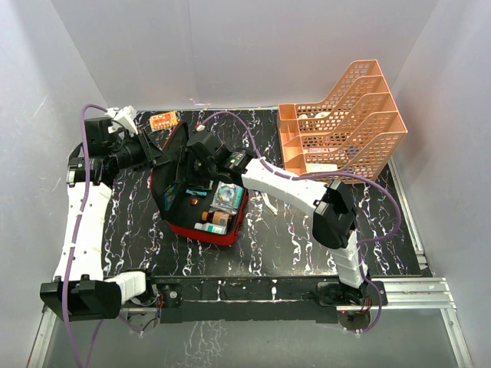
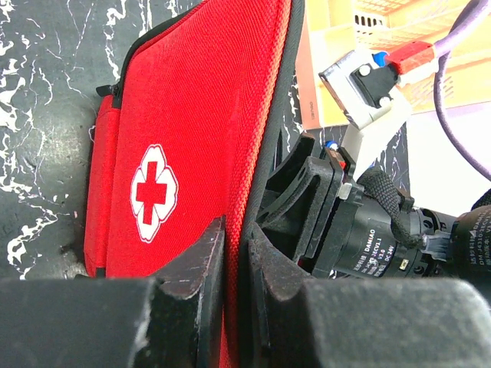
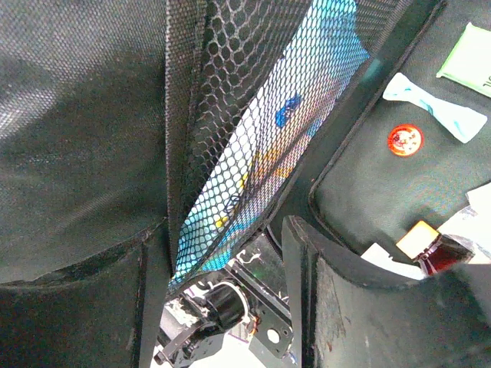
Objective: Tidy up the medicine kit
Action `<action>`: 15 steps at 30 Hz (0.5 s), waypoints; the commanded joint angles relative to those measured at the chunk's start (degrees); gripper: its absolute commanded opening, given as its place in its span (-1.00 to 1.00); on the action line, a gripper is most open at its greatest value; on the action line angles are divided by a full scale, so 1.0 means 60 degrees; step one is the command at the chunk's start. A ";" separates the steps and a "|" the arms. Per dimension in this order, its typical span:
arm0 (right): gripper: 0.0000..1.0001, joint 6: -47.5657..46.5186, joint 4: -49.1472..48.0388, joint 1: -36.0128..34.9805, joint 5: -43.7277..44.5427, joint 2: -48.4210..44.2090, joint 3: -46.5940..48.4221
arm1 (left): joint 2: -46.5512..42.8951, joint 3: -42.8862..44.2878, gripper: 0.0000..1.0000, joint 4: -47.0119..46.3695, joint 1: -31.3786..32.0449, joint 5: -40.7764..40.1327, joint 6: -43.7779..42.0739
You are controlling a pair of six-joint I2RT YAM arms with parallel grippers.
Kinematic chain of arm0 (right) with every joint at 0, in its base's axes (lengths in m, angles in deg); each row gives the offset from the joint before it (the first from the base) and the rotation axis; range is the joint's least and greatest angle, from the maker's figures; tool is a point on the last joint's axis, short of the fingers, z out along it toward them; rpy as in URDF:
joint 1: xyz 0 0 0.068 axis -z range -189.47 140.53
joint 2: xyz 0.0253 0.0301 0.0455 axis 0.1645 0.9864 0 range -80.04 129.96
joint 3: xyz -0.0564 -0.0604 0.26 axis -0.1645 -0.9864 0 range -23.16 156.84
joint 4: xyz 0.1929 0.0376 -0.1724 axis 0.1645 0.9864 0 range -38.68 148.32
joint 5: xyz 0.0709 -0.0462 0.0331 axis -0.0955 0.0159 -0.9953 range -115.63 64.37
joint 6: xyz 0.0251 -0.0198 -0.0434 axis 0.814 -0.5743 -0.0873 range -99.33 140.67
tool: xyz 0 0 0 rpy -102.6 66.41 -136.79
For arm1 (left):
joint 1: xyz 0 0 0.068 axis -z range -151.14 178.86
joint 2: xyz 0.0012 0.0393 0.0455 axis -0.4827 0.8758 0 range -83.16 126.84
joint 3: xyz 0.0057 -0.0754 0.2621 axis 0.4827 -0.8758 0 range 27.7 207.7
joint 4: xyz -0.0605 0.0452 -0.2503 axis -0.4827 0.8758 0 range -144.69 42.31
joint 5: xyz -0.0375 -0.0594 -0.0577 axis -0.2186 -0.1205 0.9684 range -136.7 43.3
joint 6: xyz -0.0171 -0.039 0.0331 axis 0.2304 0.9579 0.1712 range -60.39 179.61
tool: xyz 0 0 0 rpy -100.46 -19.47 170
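Observation:
The medicine kit (image 1: 201, 224), a red soft case, lies open mid-table with its lid (image 2: 192, 115) standing upright, white cross facing outward. My left gripper (image 2: 236, 257) is shut on the lid's red edge and holds it up. My right gripper (image 3: 226, 264) reaches inside the case against the lid's black lining. Its jaws stand apart, and between them sits the mesh pocket (image 3: 230, 92) with a blue patterned packet (image 3: 268, 138) behind the net. The left finger (image 3: 149, 299) lies against the mesh; a gap shows beside the right finger (image 3: 311, 291).
On the case's floor lie a red cap (image 3: 404, 139), a white sachet (image 3: 433, 107), a green packet (image 3: 468, 50), a brown bottle (image 3: 441, 257) and a blue box (image 1: 228, 195). An orange tiered tray (image 1: 345, 123) stands back right. A small orange packet (image 1: 163, 120) lies at the back.

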 commanded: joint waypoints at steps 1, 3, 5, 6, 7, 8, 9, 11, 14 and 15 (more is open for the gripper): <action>0.08 -0.0059 0.0539 -0.0208 0.0277 -0.0129 -0.0062 | -0.0301 -0.0217 -0.78 0.0139 0.0056 0.0894 0.0115; 0.10 -0.0051 0.0742 -0.0208 0.0578 -0.0138 0.0065 | -0.0330 -0.0272 -0.80 0.0061 0.0053 0.1074 0.0136; 0.11 -0.0056 0.1016 -0.0208 0.0873 -0.0158 0.0263 | -0.0351 -0.0352 -0.81 -0.0061 0.0046 0.1346 0.0171; 0.12 -0.0070 0.1155 -0.0208 0.1082 -0.0168 0.0395 | -0.0368 -0.0407 -0.81 -0.0134 0.0047 0.1503 0.0204; 0.13 -0.0082 0.1267 -0.0208 0.1196 -0.0186 0.0475 | -0.0371 -0.0461 -0.81 -0.0206 0.0053 0.1654 0.0247; 0.14 -0.0093 0.1340 -0.0188 0.1443 -0.0221 0.0529 | -0.0384 -0.0523 -0.80 -0.0249 0.0056 0.1801 0.0280; 0.15 -0.0124 0.1388 -0.0181 0.1614 -0.0242 0.0582 | -0.0396 -0.0585 -0.79 -0.0310 0.0050 0.1880 0.0300; 0.17 -0.0130 0.1508 -0.0092 0.1801 -0.0278 0.0659 | -0.0425 -0.0682 -0.76 -0.0361 0.0058 0.1963 0.0334; 0.18 -0.0100 0.1492 0.0060 0.1666 -0.0343 0.0634 | -0.0430 -0.0732 -0.73 -0.0337 0.0050 0.2009 0.0364; 0.18 -0.0100 0.1491 0.0080 0.1508 -0.0345 0.0633 | -0.0437 -0.0732 -0.73 -0.0332 0.0055 0.2016 0.0364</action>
